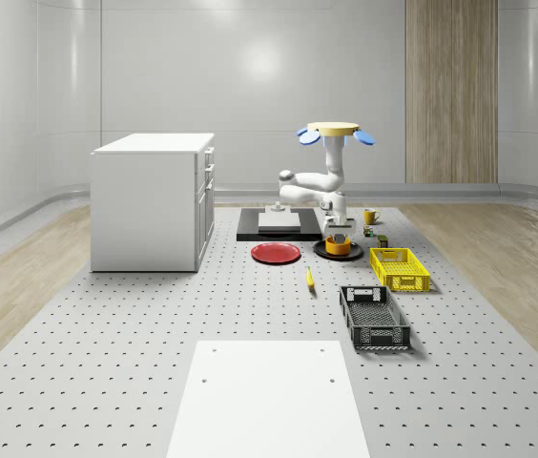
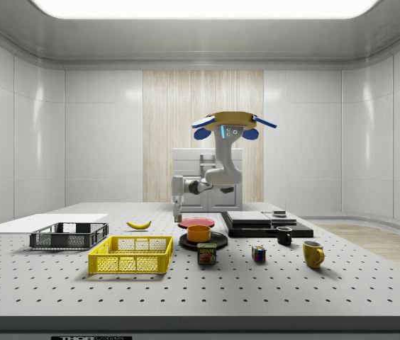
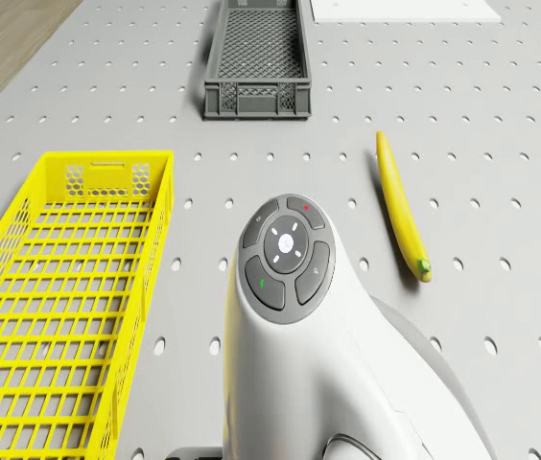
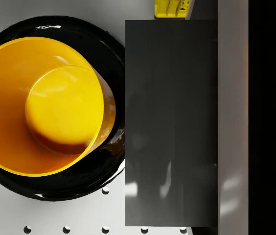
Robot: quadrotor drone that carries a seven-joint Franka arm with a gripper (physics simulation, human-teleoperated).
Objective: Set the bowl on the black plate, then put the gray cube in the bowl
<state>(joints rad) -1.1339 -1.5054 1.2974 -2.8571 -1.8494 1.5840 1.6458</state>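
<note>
One bowl seated, cube aloft

One orange bowl (image 1: 339, 246) sits upright on the black plate (image 1: 320, 251), a little right of centre in the whole-scene view. A red plate (image 1: 276, 253) lies just to the black plate's left on the perforated table (image 1: 107, 363).

The drone (image 1: 334, 129) hovers in the upper middle of that frame, above the table's far part and behind the two plates. Its white arm (image 1: 321, 183) bends down and forward. The gripper (image 1: 339, 227) hangs higher than the bowl, off to one side and clear of it.

In the wrist view the gray cube (image 4: 172, 122) appears as a dark flat-faced block close to the camera, clasped in the claw. It overlaps the black plate's rim next to the bowl, and the bowl's hollow stays uncovered. No part of the cube rests in the bowl.

To the right of the black plate in the whole-scene view stands a yellow basket (image 1: 400, 268). A dark crate (image 1: 374, 317) lies nearer the lower edge. A banana (image 1: 309, 278) lies between the red plate and the crate. A yellow mug (image 1: 370, 216) stands behind the plates, and a white cabinet (image 1: 150, 200) fills the left middle.

In the side view the bowl and plate sit at centre, with the gripper above and slightly left of them.
</note>
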